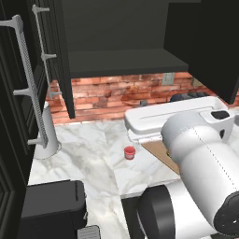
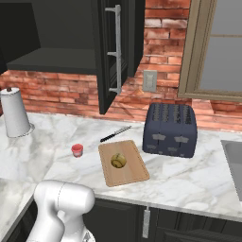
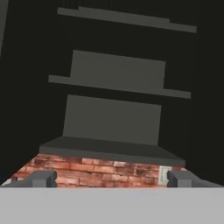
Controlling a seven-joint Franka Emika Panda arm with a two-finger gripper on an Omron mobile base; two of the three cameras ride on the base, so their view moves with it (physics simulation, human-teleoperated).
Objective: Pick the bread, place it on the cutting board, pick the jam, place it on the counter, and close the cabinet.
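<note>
At lower centre of the right base view, the bread point(image 2: 118, 160) is sitting on the cutting board point(image 2: 133, 177), the jam point(image 2: 77, 150) standing left on the counter point(image 2: 189, 182); the gripper point(image 3: 112, 178) is spreading wide toward the open cabinet point(image 3: 113, 118). No writing is showing legibly.

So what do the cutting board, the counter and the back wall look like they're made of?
Cutting board: looks like light wood, matte, with an even tan face. Counter: polished-looking marble, white with grey veins. Back wall: red brick with pale mortar lines, rough finish. All rendered, so materials are only apparent.
</note>
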